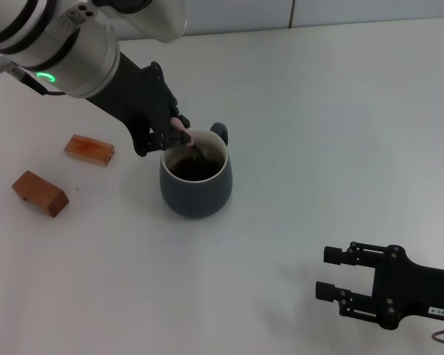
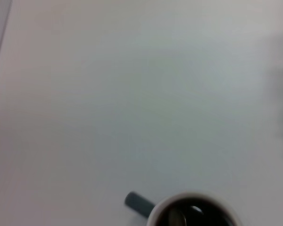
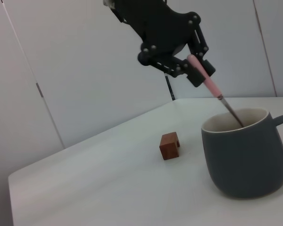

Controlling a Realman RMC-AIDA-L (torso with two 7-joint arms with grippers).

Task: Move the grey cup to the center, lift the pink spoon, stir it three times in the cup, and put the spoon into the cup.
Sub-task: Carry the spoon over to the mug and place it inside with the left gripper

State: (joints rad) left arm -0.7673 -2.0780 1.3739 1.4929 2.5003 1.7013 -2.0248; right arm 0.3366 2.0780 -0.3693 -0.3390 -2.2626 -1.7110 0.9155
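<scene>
The grey cup [image 1: 196,180] stands upright near the table's middle, its handle [image 1: 219,131] pointing to the far side. My left gripper [image 1: 172,131] hovers over the cup's far-left rim, shut on the pink spoon [image 1: 185,136]. The spoon leans down into the cup, its metal stem below the rim [image 3: 232,113]. The right wrist view shows the cup [image 3: 245,153] with the left gripper [image 3: 198,70] clamped on the pink handle [image 3: 208,84]. In the left wrist view the cup's rim [image 2: 153,214] and the spoon bowl [image 2: 177,218] show. My right gripper [image 1: 333,283] rests open at the near right.
Two brown wooden blocks [image 1: 89,149] [image 1: 40,192] lie on the white table, left of the cup. One block [image 3: 170,145] shows in the right wrist view. The table's back edge meets a pale wall.
</scene>
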